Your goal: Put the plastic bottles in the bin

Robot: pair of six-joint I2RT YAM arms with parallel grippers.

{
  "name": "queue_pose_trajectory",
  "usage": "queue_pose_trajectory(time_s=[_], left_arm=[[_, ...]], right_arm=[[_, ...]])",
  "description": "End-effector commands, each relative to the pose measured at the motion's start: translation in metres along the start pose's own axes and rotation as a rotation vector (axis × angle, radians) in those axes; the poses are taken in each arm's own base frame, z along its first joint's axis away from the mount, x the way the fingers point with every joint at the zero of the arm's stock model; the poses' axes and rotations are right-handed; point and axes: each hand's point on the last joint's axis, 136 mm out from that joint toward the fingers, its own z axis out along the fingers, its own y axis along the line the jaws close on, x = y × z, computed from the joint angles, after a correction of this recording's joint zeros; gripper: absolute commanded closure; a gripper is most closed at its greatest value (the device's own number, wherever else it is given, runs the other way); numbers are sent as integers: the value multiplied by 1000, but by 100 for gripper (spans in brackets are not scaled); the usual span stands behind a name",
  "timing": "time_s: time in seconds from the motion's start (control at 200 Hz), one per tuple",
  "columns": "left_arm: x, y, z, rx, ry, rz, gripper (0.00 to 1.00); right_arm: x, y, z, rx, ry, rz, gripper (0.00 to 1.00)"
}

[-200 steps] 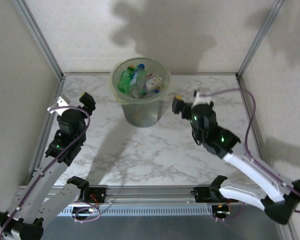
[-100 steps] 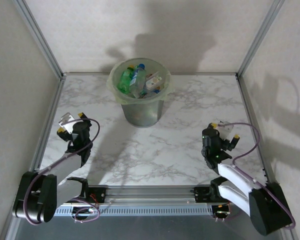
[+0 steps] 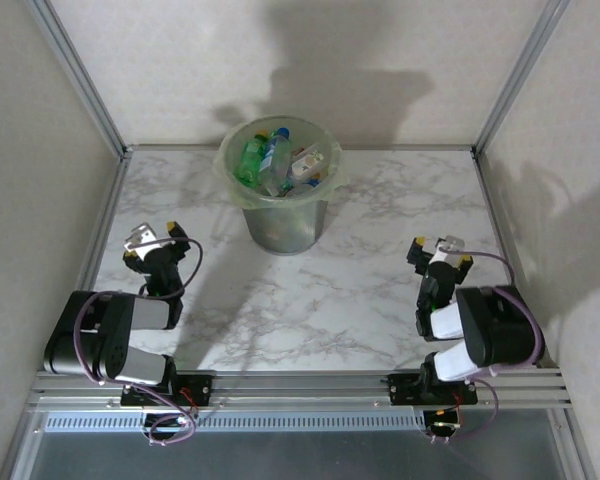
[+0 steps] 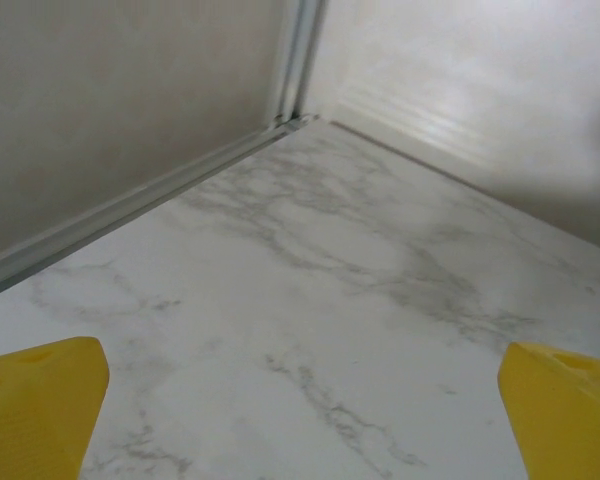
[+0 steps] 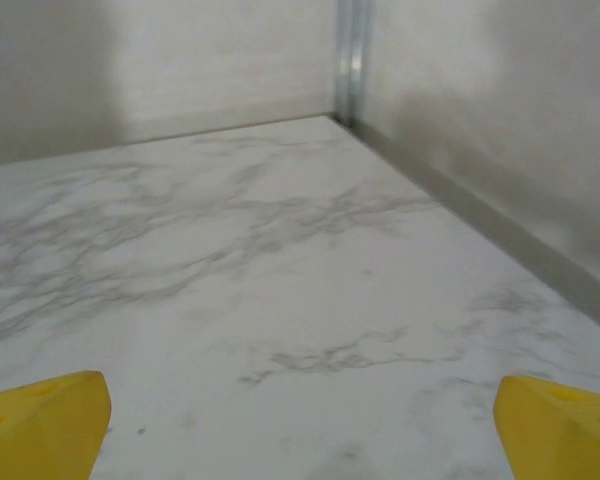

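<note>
The silver-grey metal bin with a pale-green translucent liner (image 3: 282, 222) stands at the back middle of the marble table, and several plastic bottles (image 3: 265, 160) lie inside it, green and clear with coloured labels. My left gripper (image 3: 152, 240) is folded back low at the near left, open with nothing between its yellow fingertips (image 4: 40, 405). On the near right my right gripper (image 3: 440, 252) is folded back the same way, open and empty, its yellow fingertips (image 5: 555, 425) wide apart over bare marble.
Metal frame posts and grey walls close the table on the left (image 3: 75, 70), right (image 3: 520, 75) and back. A metal rail (image 3: 300, 385) runs along the near edge between the arm bases. Bare marble (image 3: 310, 290) lies between the arms and the bin.
Both arms have drawn back from near the bin and folded down to the near corners. Both grippers stayed open and empty.
</note>
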Motion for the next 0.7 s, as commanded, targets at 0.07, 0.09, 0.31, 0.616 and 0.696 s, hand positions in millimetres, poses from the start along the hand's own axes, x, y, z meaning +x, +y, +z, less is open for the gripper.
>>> queue_pose_trajectory(time_s=[0.07, 0.09, 0.31, 0.616, 0.696], left_arm=[[6, -26, -4, 134, -19, 52, 1], [3, -27, -3, 136, -38, 50, 1], [2, -29, -4, 120, -48, 68, 1], [4, -30, -4, 120, -42, 77, 1], [3, -30, -4, 119, -42, 76, 1]], right_arm=[[-31, 20, 18, -149, -77, 42, 1], [-30, 20, 19, -146, -71, 42, 1], [-31, 20, 18, -148, -77, 39, 1], [-31, 20, 18, -148, -77, 37, 1], [-31, 21, 19, -148, -78, 37, 1]])
